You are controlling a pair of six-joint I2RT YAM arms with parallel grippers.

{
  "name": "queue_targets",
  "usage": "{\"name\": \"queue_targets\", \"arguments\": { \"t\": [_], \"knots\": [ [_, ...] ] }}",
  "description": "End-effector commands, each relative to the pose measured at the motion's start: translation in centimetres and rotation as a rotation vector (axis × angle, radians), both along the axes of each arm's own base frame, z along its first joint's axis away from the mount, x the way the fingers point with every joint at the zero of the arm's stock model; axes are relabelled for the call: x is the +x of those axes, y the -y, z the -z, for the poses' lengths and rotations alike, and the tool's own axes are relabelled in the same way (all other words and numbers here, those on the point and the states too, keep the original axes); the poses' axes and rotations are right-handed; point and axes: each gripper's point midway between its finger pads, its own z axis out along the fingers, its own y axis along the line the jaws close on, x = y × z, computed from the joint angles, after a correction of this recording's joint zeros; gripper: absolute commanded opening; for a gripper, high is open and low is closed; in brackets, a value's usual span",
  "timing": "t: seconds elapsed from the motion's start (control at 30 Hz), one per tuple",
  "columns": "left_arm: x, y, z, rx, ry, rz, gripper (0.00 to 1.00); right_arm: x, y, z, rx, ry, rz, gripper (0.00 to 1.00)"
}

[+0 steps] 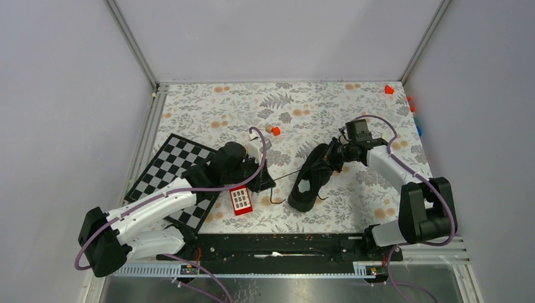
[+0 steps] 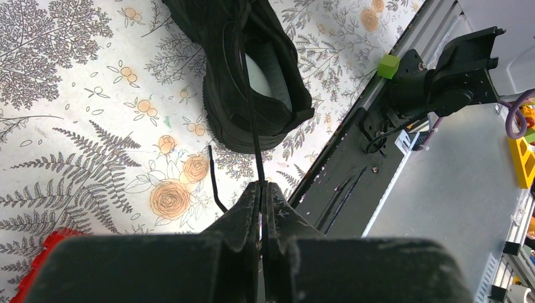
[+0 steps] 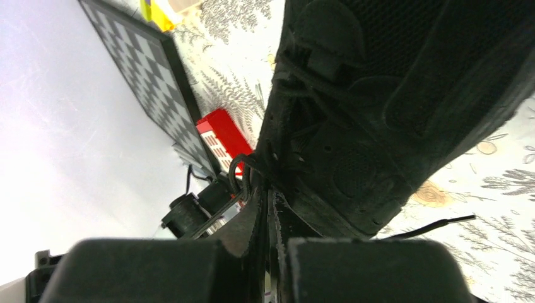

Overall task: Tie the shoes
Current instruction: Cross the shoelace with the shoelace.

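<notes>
Sneaker [image 1: 310, 180], black, low-top: it is being kept near the middle of the floral table cover [image 1: 208, 107], between the two arms, with its opening facing up. As the only holder in view, it is being catalogued with one content, a pale grey insole [image 2: 268, 76] lying inside the opening.

Left gripper [image 2: 260, 189]: its fingers are being pressed together on a thin black lace [image 2: 249, 107], which is being drawn taut from the shoe.

Right gripper [image 3: 268, 192]: its fingers are being held together at the shoe's laced front, a lace loop [image 3: 236, 169] being pinched at the tips.

Chessboard [image 1: 170, 167] and red keypad device [image 1: 241, 200]: both are being left on the cover beside the left arm.
</notes>
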Motion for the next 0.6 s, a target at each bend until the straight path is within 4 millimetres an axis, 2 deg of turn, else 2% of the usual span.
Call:
{"name": "queue_targets", "arguments": {
  "t": [0.0, 0.23, 0.47, 0.57],
  "knots": [
    [0.4, 1.0, -2.4, -0.068, 0.064, 0.024, 0.0, 1.7, 2.6, 0.7, -0.21, 0.084, 0.048, 0.0],
    [0.4, 1.7, -3.0, -0.078, 0.064, 0.042, 0.0, 2.5, 2.3, 0.7, -0.27, 0.13, 0.056, 0.0],
    [0.8, 2.1, -3.8, -0.086, 0.075, 0.034, 0.0, 1.5, 1.2, 1.5, -0.332, 0.153, 0.011, 0.0],
    [0.9, 2.2, -3.9, -0.088, 0.075, 0.029, 0.0, 1.7, 0.2, 0.5, -0.277, 0.213, 0.023, 0.0]
  ]
}}
